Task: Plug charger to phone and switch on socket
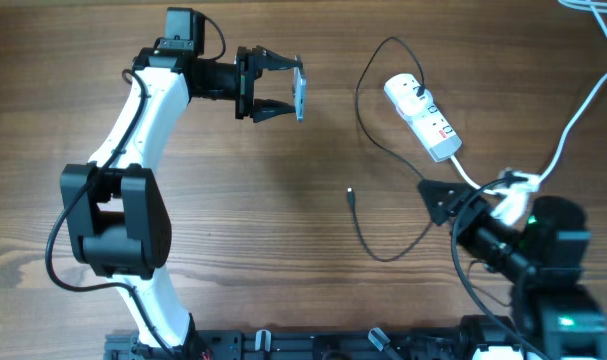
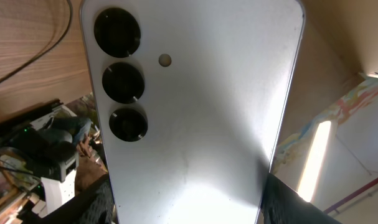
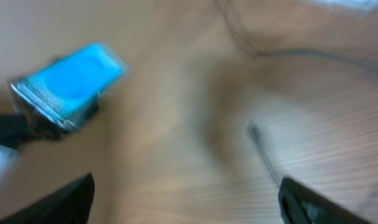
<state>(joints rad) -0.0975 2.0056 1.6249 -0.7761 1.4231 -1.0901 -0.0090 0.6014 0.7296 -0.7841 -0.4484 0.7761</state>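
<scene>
My left gripper (image 1: 283, 90) is shut on the phone (image 1: 299, 92) and holds it on edge above the table at the upper middle. In the left wrist view the phone's silvery-white back (image 2: 195, 106) with three lenses fills the frame between the fingers. The right wrist view is blurred and shows its teal screen (image 3: 73, 81). The charger, a thin black cable (image 1: 361, 100), loops from the socket (image 1: 423, 117) down to its connector tip (image 1: 351, 194) on the table; the tip also shows in the right wrist view (image 3: 256, 132). My right gripper (image 1: 438, 200) is open and empty, right of the tip.
The socket's thick white cord (image 1: 573, 120) runs from its lower end past my right arm to the upper right corner. The wooden table (image 1: 283, 220) lies under everything. The arm bases stand at the front edge.
</scene>
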